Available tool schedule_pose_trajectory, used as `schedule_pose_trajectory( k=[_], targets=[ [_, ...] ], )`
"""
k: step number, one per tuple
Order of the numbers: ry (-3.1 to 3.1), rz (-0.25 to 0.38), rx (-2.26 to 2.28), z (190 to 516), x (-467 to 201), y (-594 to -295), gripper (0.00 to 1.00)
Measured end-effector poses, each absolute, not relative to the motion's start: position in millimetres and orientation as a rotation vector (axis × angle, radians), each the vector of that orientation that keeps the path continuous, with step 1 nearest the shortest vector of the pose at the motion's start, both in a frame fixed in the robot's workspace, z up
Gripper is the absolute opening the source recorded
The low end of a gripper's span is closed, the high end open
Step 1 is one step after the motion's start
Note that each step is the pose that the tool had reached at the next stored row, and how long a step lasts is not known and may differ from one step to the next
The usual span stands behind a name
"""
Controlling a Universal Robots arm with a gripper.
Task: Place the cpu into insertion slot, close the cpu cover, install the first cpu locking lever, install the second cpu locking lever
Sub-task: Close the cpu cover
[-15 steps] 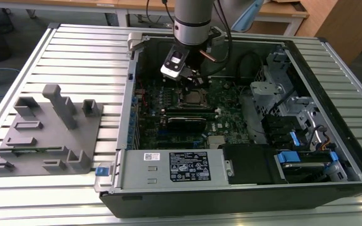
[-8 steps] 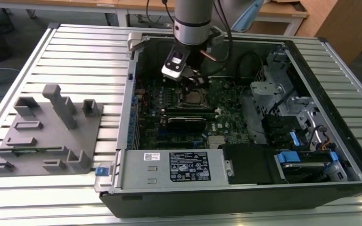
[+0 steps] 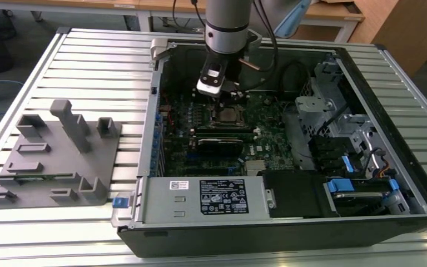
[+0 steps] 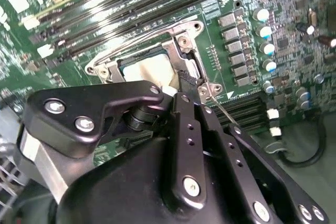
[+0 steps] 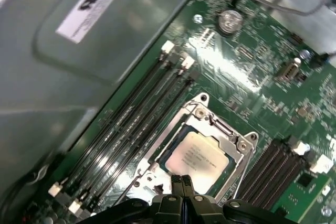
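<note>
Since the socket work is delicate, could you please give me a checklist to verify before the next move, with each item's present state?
1. Flat silver-grey square cpu lying level in the dark-framed square insertion slot: ok.
2. Thin square metal cpu cover down around the chip: ok.
3. Thin wire locking lever latched: cannot tell.
4. Black gripper closed, at the socket's edge: ok.
5. Long narrow black slots beside the socket untouched by the gripper: ok.

The cpu is dull silver-grey (faint dark print on top), the circuit board green, the hand black, the counter striped silver.
</note>
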State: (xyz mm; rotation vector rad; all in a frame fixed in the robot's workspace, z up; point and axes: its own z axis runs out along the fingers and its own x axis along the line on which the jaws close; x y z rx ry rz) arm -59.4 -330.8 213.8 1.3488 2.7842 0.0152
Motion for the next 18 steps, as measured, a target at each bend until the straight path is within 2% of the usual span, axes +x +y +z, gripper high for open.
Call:
schedule_pose_trajectory(
  k=[18],
  targets=[
    [2.827, 0.017, 1.257, 213.5, -59.5, -330.8, 0.10]
  ],
)
